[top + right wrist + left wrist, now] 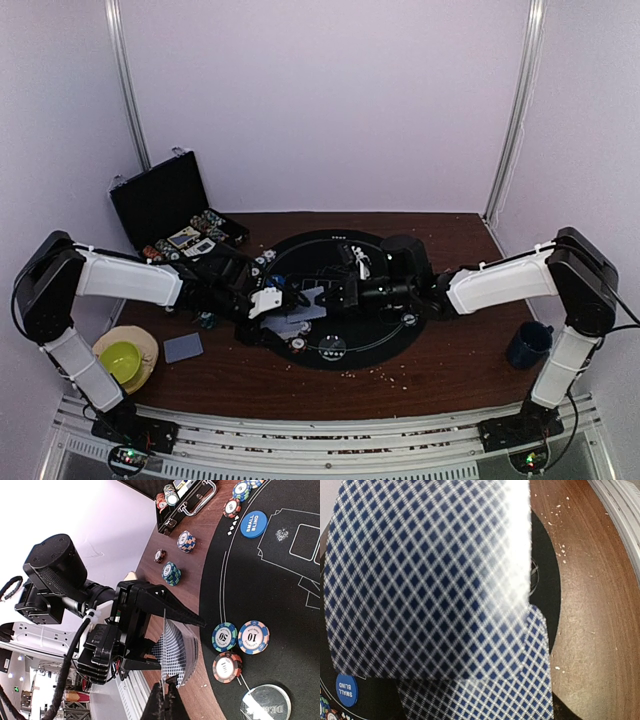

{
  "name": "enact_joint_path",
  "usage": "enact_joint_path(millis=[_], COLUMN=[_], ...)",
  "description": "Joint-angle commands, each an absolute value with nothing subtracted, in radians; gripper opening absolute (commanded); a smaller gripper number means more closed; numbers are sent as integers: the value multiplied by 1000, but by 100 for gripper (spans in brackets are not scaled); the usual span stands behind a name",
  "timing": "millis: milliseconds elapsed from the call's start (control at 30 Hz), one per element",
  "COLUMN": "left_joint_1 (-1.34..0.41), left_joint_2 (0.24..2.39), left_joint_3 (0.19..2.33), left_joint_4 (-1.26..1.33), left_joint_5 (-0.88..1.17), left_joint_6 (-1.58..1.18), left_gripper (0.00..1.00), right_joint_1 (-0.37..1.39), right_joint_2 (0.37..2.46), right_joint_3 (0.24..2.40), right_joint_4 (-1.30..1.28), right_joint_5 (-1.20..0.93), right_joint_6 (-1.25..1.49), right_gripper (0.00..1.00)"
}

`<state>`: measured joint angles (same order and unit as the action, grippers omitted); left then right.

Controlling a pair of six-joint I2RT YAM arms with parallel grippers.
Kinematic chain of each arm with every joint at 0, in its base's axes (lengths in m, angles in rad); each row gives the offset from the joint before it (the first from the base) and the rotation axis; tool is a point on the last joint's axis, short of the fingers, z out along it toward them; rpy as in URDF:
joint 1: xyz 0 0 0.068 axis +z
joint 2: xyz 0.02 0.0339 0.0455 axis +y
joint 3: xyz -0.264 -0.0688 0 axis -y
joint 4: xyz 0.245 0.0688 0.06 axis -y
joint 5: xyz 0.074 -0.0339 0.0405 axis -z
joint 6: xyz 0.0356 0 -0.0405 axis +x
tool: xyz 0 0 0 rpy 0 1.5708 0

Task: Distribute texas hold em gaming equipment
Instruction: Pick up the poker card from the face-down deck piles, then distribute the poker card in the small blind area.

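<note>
The deck of cards (175,647) hangs above the mat's (280,595) edge, clamped in the left fingers (175,612), its top card (420,580) pinched by the closed right fingers (167,702), which should slide it off flat so no second card follows.

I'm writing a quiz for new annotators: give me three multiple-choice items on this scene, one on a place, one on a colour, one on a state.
1. Where does the dark blue mug stand? A on the mat; B on the table, at its right side; C in the case.
2. What colour is the SMALL BLIND button? A orange; B white; C blue.
3. What is the left gripper doing? A gripping a deck of cards; B gripping a chip; C hanging empty.
Key: 1 B, it sits on bare wood; 2 C, its face is blue; 3 A, the deck sits between its fingers.
</note>
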<state>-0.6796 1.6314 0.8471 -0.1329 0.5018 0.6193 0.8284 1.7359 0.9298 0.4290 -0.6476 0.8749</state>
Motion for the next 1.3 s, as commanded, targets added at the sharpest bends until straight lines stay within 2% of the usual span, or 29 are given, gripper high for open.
enact_joint_path(millis=[0, 300, 667, 1267], left_joint_1=[-670, -661, -651, -619], left_joint_2=[1637, 1646, 1627, 1559], left_joint_3=[866, 871, 876, 903], left_joint_4=[-113, -99, -88, -110], left_joint_5=[503, 464, 419, 315], left_joint_6=[619, 602, 576, 517], left_gripper=[53, 53, 52, 52], right_joint_1=[817, 756, 674, 673], right_joint_2=[1688, 1578, 1593, 1807], right_joint_3=[913, 874, 886, 1003], right_joint_4=[411, 359, 310, 396], right_joint_5=[-610, -499, -491, -519], right_joint_6=[850, 805, 761, 862], right_gripper=[0, 0, 0, 0])
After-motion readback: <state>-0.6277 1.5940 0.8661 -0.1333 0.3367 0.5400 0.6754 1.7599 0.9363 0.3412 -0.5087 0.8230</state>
